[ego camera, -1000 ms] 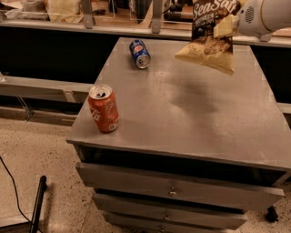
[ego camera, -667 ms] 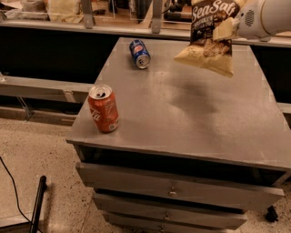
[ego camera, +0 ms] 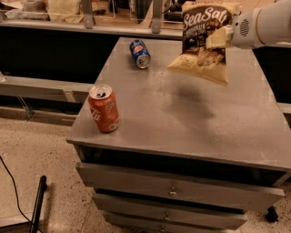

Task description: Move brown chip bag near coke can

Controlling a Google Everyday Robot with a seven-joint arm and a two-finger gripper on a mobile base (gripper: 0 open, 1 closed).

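The brown chip bag (ego camera: 203, 40), dark brown and tan with white "Sea Salt" lettering, hangs in the air above the back right part of the grey cabinet top (ego camera: 182, 113). My gripper (ego camera: 219, 38) reaches in from the right and is shut on the bag's right side. The coke can (ego camera: 104, 108), red-orange with a silver top, stands upright near the front left corner of the cabinet top, well apart from the bag.
A blue Pepsi can (ego camera: 140, 53) lies on its side at the back left of the top. Drawers (ego camera: 173, 191) face front below. A counter with railings (ego camera: 86, 13) runs behind. A black cable and pole (ego camera: 37, 205) lie on the floor at left.
The gripper has carried the chip bag a little to the left and slightly lower over the cabinet top. The cans have not moved.
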